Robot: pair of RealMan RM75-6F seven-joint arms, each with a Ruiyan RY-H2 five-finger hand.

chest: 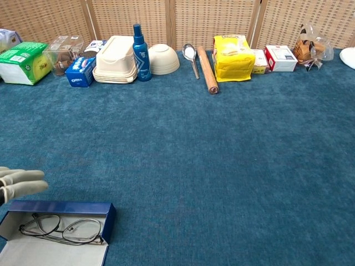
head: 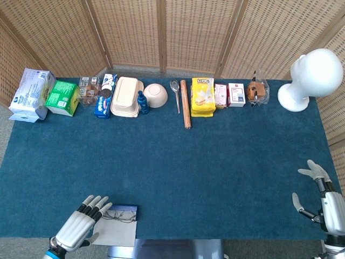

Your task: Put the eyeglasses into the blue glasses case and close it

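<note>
The blue glasses case [chest: 72, 209] lies open at the table's near left edge, its pale lid [chest: 50, 256] spread toward me. The thin-framed eyeglasses [chest: 61, 229] rest inside it, also seen in the head view as eyeglasses [head: 121, 216] in the case [head: 125, 208]. My left hand [head: 80, 229] hovers just left of the case, fingers spread and holding nothing; only its fingertips [chest: 22, 180] show in the chest view. My right hand [head: 319, 195] is at the far right near the table's edge, fingers apart and empty.
Along the far edge stand tissue packs [head: 32, 93], a green box [head: 62, 97], a cookie pack [head: 103, 102], a clamshell box [head: 126, 96], a blue bottle [chest: 140, 45], a bowl [head: 155, 95], a spoon, a rolling pin [head: 185, 103], a yellow bag [head: 202, 96], small boxes and a white mannequin head [head: 310, 76].
</note>
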